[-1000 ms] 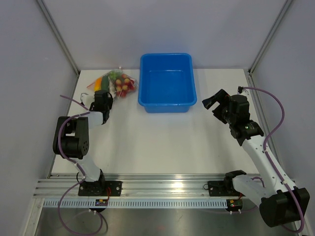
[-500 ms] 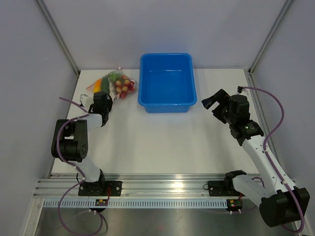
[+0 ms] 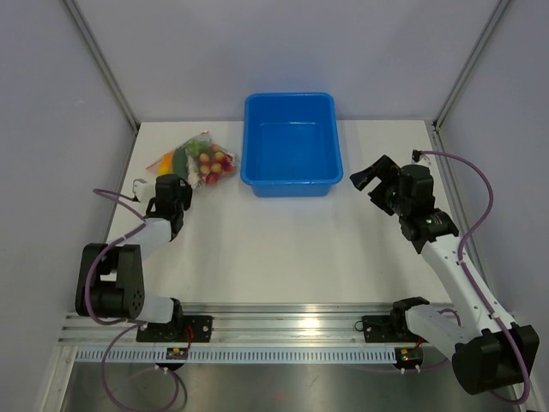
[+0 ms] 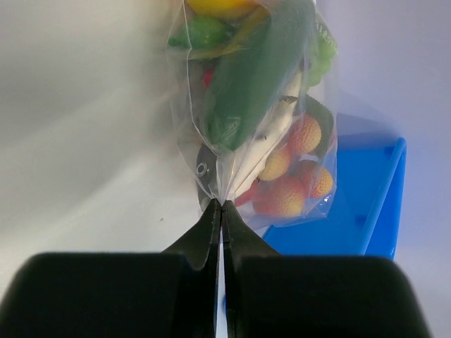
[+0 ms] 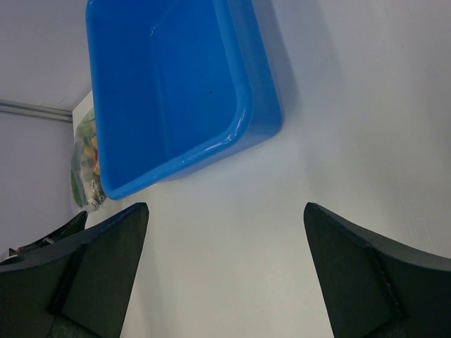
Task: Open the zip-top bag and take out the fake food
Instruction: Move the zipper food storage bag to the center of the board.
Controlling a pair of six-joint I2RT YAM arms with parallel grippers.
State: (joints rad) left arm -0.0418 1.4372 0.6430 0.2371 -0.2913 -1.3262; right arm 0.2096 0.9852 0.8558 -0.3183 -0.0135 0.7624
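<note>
Two arms reach over the white table (image 3: 283, 249) in the top view. The left gripper (image 3: 178, 182) has drawn back toward the near edge since the earlier frames, with its elbow swung lower and to the left. The clear crinkly plastic zip-top bag (image 3: 196, 160) has slid nearer with it and lies just left of the deep blue rectangular plastic tub (image 3: 292, 142). The right gripper (image 3: 369, 182) hangs where it was, right of the tub, jaws apart and holding nothing.

At the left wrist, the black fingers (image 4: 204, 232) are pinched together on the bag's bottom edge. The fake food (image 4: 282, 190) is packed inside: a long green vegetable (image 4: 254, 77), a pale fish (image 4: 271, 134) and red-and-yellow balls.

From the right wrist, the spread fingers (image 5: 106, 260) frame bare table, with the tub (image 5: 169, 91) ahead and the bag (image 5: 86, 165) glimpsed past its far corner.
</note>
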